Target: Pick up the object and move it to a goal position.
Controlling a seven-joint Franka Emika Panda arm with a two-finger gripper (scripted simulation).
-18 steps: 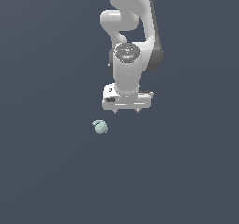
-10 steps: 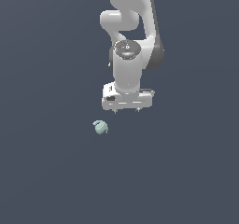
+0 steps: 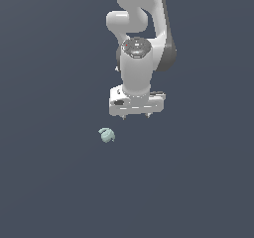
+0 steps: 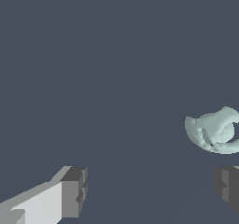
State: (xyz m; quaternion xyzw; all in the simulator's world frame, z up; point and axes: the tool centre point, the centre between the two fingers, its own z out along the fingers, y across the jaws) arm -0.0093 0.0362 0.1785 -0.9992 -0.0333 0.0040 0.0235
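The object (image 3: 106, 135) is a small pale teal-green lump with a bumpy outline, lying on the dark grey floor. My white gripper (image 3: 136, 117) hangs a little above the floor, to the exterior view's right of the object and apart from it. The wrist view shows the object (image 4: 214, 130) close to one dark fingertip (image 4: 227, 185), not between the two. The fingers (image 4: 74, 192) stand wide apart with nothing between them, so the gripper (image 4: 150, 189) is open.
A plain dark grey surface (image 3: 54, 182) fills the scene around the arm. No other objects or edges show in either view.
The gripper has shifted slightly toward the exterior view's right. The object has stayed in place.
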